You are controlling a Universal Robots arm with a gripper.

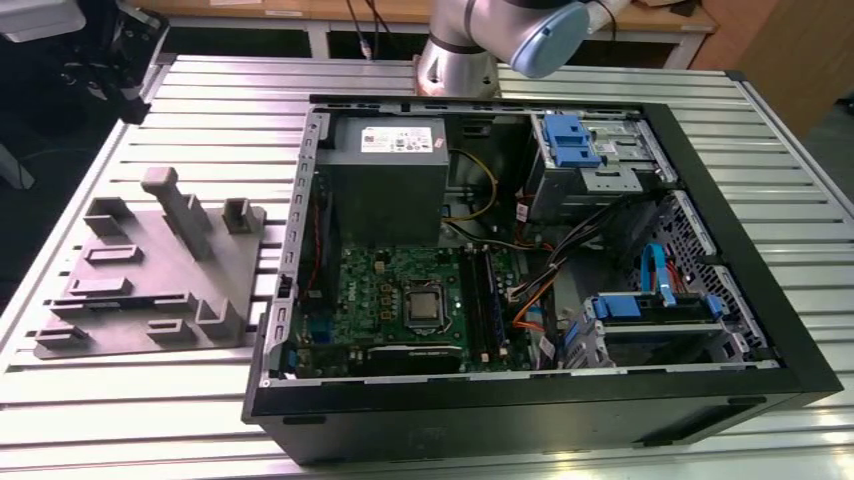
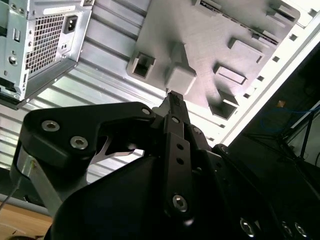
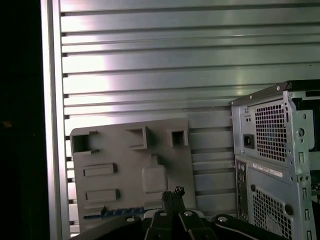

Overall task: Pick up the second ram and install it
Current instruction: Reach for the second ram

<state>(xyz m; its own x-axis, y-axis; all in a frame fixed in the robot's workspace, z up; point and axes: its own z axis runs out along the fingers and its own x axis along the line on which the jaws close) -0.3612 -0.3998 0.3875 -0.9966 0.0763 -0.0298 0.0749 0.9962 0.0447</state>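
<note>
Above the grey fixture plate (image 3: 125, 160) edge — closed tool (image 3: 173, 192), open slatted table (image 3: 175, 65) alongside

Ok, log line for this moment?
claw: shut, nothing held | aimed at: grey fixture plate | beside plate: open computer case

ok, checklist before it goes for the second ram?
1. Hand empty: ok. The hand is shut with nothing in it in both wrist views.
2. Hand clear of fixture: ok. It points at the grey fixture and is apart from it.
3. Pick target located: cannot tell. A thin bluish strip along the fixture's edge could be it.
4. Case open: ok. The PC case lies open on its side, with the motherboard exposed.
5. Free memory slot: cannot tell. What sits in the memory slots cannot be made out.
</note>
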